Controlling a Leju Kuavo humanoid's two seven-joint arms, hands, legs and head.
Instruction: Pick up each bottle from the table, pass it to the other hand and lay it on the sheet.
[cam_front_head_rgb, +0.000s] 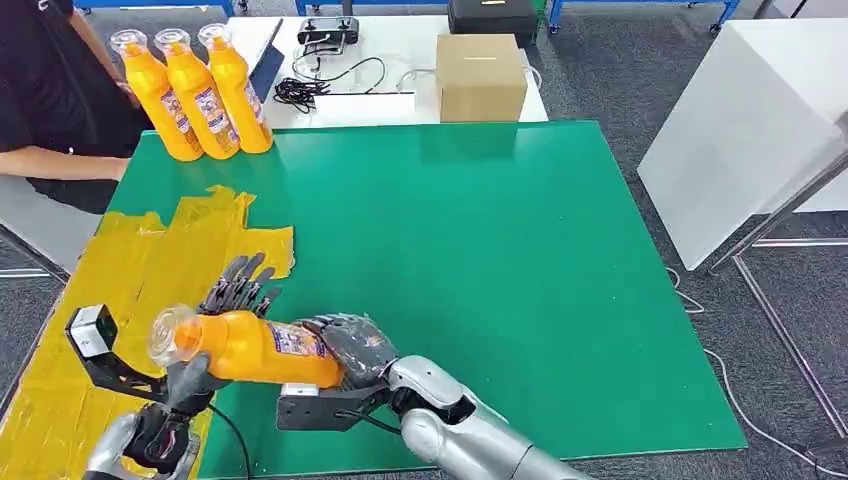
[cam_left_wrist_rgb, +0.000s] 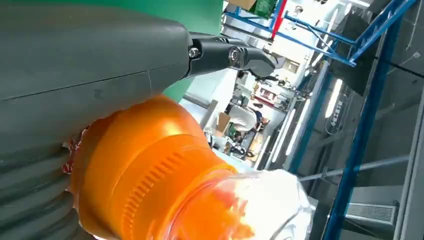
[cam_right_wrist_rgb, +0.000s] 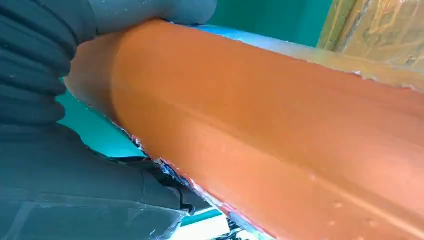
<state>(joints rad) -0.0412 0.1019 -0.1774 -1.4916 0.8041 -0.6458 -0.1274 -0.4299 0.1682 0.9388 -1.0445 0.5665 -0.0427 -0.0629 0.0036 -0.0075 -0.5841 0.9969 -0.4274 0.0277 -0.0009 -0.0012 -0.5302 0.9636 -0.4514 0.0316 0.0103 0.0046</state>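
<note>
An orange bottle (cam_front_head_rgb: 250, 347) with a clear cap lies level in the air over the near left of the green table (cam_front_head_rgb: 480, 250), beside the crumpled yellow sheet (cam_front_head_rgb: 120, 290). My right hand (cam_front_head_rgb: 355, 345) grips its base end; up close the bottle's side (cam_right_wrist_rgb: 275, 140) lies against that hand (cam_right_wrist_rgb: 45, 75). My left hand (cam_front_head_rgb: 238, 290) is at the cap end, fingers stretched straight up behind the bottle, thumb underneath. Close up, the bottle's shoulder (cam_left_wrist_rgb: 150, 170) rests against the left hand (cam_left_wrist_rgb: 75, 60), one finger held straight. Three more orange bottles (cam_front_head_rgb: 195, 95) stand upright at the far left corner.
A person in black (cam_front_head_rgb: 50, 100) sits at the far left, beside the standing bottles. A cardboard box (cam_front_head_rgb: 480, 75) and black cables (cam_front_head_rgb: 310, 85) lie on the white table behind. A white cabinet (cam_front_head_rgb: 740, 130) stands to the right.
</note>
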